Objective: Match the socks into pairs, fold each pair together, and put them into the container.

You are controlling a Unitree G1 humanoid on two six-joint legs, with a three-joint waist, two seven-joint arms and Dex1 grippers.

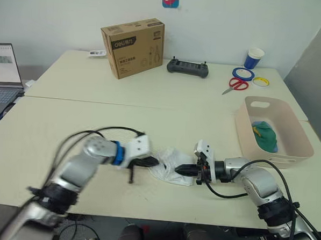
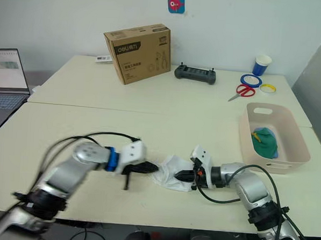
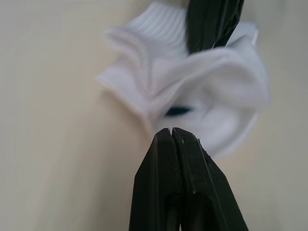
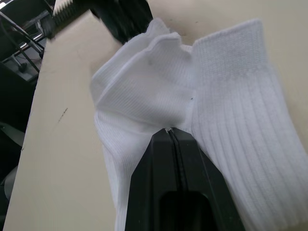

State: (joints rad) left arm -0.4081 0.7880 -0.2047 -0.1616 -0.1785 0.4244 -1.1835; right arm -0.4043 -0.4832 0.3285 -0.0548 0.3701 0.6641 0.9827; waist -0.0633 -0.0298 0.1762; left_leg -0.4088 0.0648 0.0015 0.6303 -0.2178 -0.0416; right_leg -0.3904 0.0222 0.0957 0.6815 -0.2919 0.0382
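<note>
Where both pincers meet, bunched white socks [image 1: 168, 164] lie by their fingertips.

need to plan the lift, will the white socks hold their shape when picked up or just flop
Probably flop: the white socks already lie bunched in soft folds on the table. They look light and thin. The ribbed knit likely grips rather than slips, with the left gripper and right gripper both pinched shut at their edges.

A brown cardboard box [image 1: 133, 47] stands near the far edge of the cream table [image 1: 151, 92], with a black controller [image 1: 188, 67] just beside it. Toward the far right corner lie red scissors [image 1: 235, 84], two tape rolls [image 1: 242, 74] and a blue cup [image 1: 254, 58]. A laptop [image 1: 3, 74] sits off the left edge.
</note>
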